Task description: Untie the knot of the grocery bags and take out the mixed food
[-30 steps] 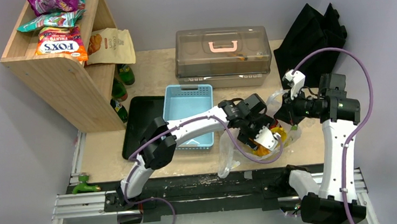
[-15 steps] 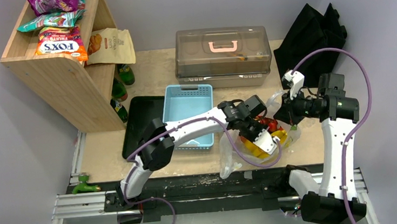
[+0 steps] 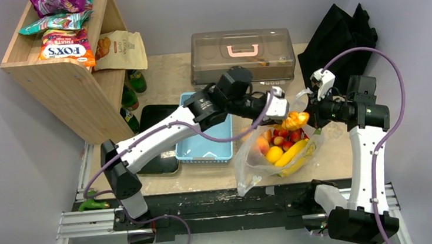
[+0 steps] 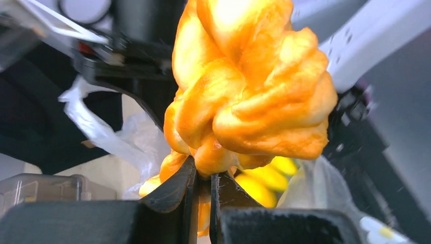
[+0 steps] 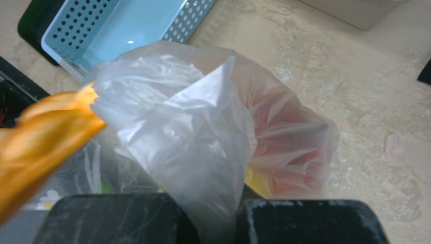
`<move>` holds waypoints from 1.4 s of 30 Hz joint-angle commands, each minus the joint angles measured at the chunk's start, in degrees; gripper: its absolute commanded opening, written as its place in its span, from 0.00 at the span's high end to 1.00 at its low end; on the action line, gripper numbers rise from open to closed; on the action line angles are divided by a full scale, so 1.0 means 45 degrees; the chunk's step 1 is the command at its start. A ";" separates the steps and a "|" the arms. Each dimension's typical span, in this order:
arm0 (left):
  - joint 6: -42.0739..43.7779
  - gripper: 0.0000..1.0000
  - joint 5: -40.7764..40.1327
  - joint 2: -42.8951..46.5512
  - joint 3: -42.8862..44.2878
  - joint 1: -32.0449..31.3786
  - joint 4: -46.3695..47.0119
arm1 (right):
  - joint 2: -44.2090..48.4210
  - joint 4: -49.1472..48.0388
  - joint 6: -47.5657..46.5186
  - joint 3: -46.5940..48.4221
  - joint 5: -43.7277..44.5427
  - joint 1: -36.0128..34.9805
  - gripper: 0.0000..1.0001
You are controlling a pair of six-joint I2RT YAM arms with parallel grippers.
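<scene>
Your right gripper (image 5: pixel 211 216) is clenched on a fold of the bag (image 5: pixel 193 137), and that looks like the reason for its place. By pinching the far rim and lifting it off the table (image 3: pixel 168 79), it props the mouth open so the other arm can reach in. No knot shows anywhere on the plastic, and the neck gapes wide, so I judge the untying done and the emptying under way. Your left gripper (image 4: pixel 203 178) is closed around the middle of the bread (image 4: pixel 244 96), so the braided loaf stands out on both sides of the fingers and hangs just above the open mouth. The rest of the food lies inside the bag near the table's front edge: banana (image 3: pixel 290 152), a round yellow fruit (image 3: pixel 273 153), peach (image 3: pixel 262 146) and red fruits (image 3: pixel 288 134). The basket (image 3: pixel 206 108) sits just left of the bag, a likely place to set the bread down, though that is only my guess. As for pose, your left arm climbs from its base at the near left, runs diagonally over the basket, bends high near the lidded box (image 3: pixel 242 55), then turns its wrist right toward the bag. Your right arm stands nearly upright from its base, with the forearm folded left at shoulder height and the fingers aimed at the rim.
</scene>
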State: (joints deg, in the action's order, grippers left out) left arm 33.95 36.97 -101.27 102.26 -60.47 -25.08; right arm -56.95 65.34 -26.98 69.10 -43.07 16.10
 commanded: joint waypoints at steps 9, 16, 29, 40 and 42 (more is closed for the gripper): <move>-1.2682 1.00 0.2049 0.2277 0.0846 0.1251 0.4817 | -0.0156 -0.1436 0.0762 -0.0399 -0.0211 0.0009 1.00; -0.8067 1.00 -0.4771 0.5679 -0.0649 0.3023 -0.0881 | -0.0257 -0.1413 0.0684 -0.0283 -0.0135 0.0008 1.00; -0.9637 1.00 -1.0435 0.7447 -0.6361 0.9502 -0.6587 | -0.0657 -0.1442 0.0155 -0.0469 0.0041 0.0012 1.00; -1.0892 1.00 -1.1914 0.5508 -0.8550 0.9746 -0.5385 | -0.0643 -0.1281 -0.0084 -0.0592 0.0040 0.0006 1.00; -1.1149 1.00 -1.1750 0.4739 -0.8246 0.9746 -0.5152 | -0.0564 -0.1099 -0.0175 -0.0521 0.0121 0.0000 1.00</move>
State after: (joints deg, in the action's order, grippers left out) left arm -12.97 -14.17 -74.37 62.59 -16.88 -53.01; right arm -60.38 60.31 -26.24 66.32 -42.96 16.10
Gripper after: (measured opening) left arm 0.057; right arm 0.007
